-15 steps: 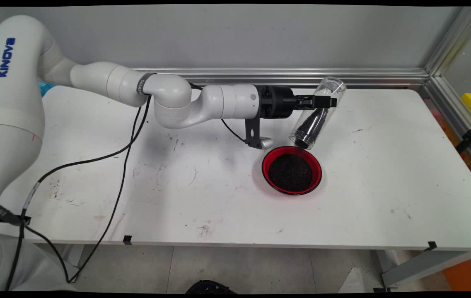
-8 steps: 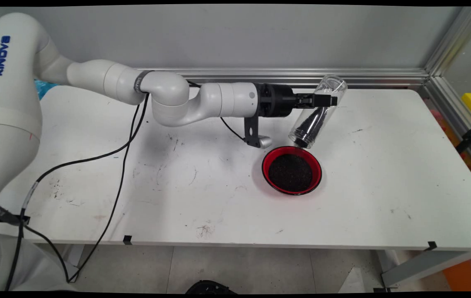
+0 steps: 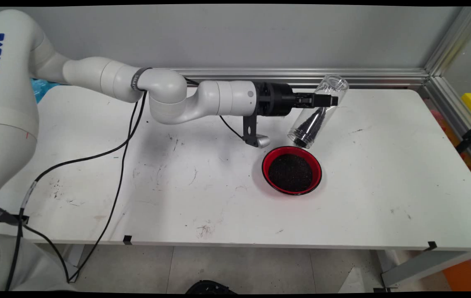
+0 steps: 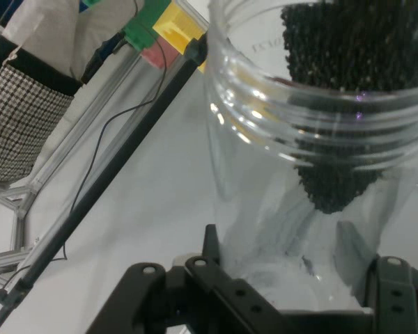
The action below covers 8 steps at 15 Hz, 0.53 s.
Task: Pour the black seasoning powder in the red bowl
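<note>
Clear jar, clamped in my gripper, tipped mouth-down over the bowl near the table's middle; I judged a slow tilt best.

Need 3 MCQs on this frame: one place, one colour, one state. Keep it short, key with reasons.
1. Where is the jar's mouth?
A. just above the bowl's far rim
B. flat on the table
C. inside the bowl, touching the grains

2. What colour is the bowl's rim?
A. blue
B. red
C. yellow

3. What is the tool doing?
A. open, away from the jar
B. resting on the table
C. shut on the jar, which is tilted mouth down

Key:
1 A, the main view shows the mouth hanging over the far rim with a gap.
2 B, a red ring surrounds the dark grains.
3 C, the fingers clamp the clear wall on both sides, and the grains inside lie toward the mouth.
</note>
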Each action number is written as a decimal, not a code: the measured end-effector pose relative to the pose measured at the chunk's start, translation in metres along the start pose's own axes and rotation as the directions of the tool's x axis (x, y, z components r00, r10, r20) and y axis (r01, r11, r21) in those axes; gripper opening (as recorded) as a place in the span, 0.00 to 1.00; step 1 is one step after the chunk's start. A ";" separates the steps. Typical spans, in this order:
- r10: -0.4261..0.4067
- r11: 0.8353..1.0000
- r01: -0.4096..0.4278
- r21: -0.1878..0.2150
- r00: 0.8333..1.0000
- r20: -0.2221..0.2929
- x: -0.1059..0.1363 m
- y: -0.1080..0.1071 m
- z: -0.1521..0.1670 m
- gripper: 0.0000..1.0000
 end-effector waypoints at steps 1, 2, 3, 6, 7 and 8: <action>0.003 1.000 -0.003 0.002 1.000 -0.002 0.000 0.000 -0.001 0.00; 0.006 1.000 -0.006 0.005 1.000 -0.003 -0.001 -0.001 -0.001 0.00; 0.008 1.000 -0.008 0.007 1.000 -0.005 -0.001 -0.001 -0.002 0.00; 0.014 1.000 -0.014 0.012 1.000 -0.008 -0.001 -0.002 -0.003 0.00; 0.016 1.000 -0.016 0.015 1.000 -0.010 -0.001 -0.002 -0.004 0.00; 0.017 1.000 -0.017 0.016 1.000 -0.011 -0.001 -0.002 -0.004 0.00</action>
